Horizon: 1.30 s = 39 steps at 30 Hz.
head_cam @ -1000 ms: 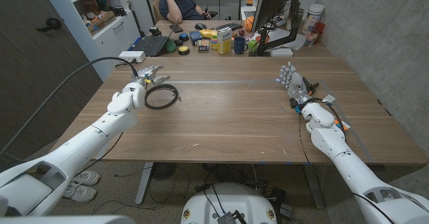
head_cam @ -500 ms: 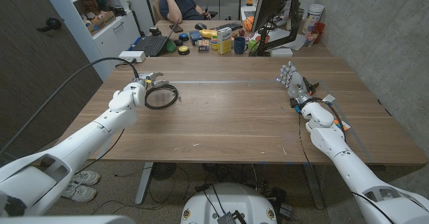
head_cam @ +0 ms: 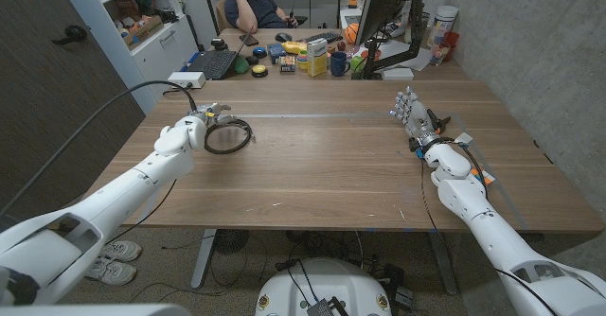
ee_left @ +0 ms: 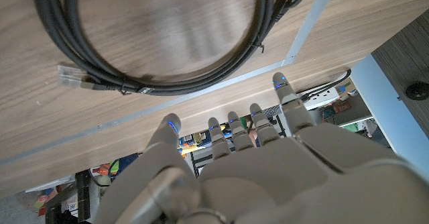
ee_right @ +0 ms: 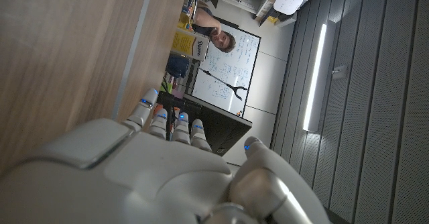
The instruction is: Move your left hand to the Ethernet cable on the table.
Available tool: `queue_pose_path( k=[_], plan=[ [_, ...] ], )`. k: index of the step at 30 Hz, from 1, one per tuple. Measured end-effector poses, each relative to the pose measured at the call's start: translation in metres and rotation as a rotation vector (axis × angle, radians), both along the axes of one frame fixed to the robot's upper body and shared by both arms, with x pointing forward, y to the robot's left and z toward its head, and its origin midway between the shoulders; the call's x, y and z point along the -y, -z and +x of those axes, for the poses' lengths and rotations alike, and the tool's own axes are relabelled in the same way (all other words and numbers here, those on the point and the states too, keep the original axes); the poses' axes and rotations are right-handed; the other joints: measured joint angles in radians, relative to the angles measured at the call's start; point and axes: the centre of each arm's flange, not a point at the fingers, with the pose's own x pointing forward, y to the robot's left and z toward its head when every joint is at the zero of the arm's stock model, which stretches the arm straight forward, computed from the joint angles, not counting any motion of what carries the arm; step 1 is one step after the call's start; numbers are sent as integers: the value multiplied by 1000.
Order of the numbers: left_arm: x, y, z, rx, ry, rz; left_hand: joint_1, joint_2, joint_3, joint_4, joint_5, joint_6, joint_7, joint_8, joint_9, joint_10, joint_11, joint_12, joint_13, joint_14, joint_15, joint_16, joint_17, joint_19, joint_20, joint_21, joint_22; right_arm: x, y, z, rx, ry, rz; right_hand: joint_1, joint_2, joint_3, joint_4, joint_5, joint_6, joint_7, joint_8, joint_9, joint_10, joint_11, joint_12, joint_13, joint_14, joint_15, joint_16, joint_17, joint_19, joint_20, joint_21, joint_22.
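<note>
A black Ethernet cable (head_cam: 228, 136), coiled into a ring, lies on the wooden table (head_cam: 322, 165) at its left side. My left hand (head_cam: 194, 127) sits right beside the coil's left edge, fingers apart and pointing toward the far side. In the left wrist view the coil (ee_left: 161, 49) with its clear plugs lies just beyond my left hand (ee_left: 228, 163), whose fingers hold nothing. My right hand (head_cam: 415, 115) stands at the table's right side, fingers stretched and apart, holding nothing. The right wrist view looks along my right hand (ee_right: 154, 170) over bare wood.
A second desk behind the table carries a laptop (head_cam: 210, 63), a monitor (head_cam: 383, 13), mugs and small items. A person (head_cam: 254, 2) sits behind it. A thick black cable (head_cam: 104, 117) arcs from the left toward my left hand. A pale tape line (head_cam: 312, 116) crosses the table.
My left hand has come down slightly toward the table alongside the coil. The cable and my right hand have stayed put.
</note>
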Motion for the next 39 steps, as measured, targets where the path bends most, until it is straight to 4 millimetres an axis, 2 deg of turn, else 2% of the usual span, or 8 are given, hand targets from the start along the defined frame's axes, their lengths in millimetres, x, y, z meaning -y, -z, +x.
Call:
queue_pose_path(
  k=[5,8,21,39],
  plan=[
    [0,0,0,-1,0,0,5,5,4,-4,0,0,0,0,0,5,5,0,0,-1,-1,0,0,0,0,0,0,-1,0,1,-2,-1,1,0,0,0,0,0,0,0,0,0,0,0,0,0,0,0,0,0,0,0,-4,0],
    [0,-1,0,0,0,1,8,8,4,-4,0,0,0,0,0,5,5,0,0,-2,-13,-4,0,0,0,0,0,-1,0,1,-2,-1,1,0,0,0,0,0,0,0,0,0,0,0,0,0,0,0,0,0,0,0,-4,0],
    [0,-2,1,-1,0,1,13,13,15,-7,0,11,0,0,0,5,5,-5,5,-2,-13,-4,0,0,0,0,0,-2,1,2,-7,-3,2,0,0,-6,0,0,0,0,0,0,0,0,0,0,0,0,0,0,0,0,-4,0],
    [1,-5,3,-7,3,10,9,17,15,-7,-5,20,-2,0,0,-2,5,-5,5,2,-17,-4,3,-14,4,-4,0,-3,1,5,-11,-8,4,0,0,-7,-1,0,0,0,0,0,0,0,0,0,0,0,0,0,0,0,-12,0]
  ],
)
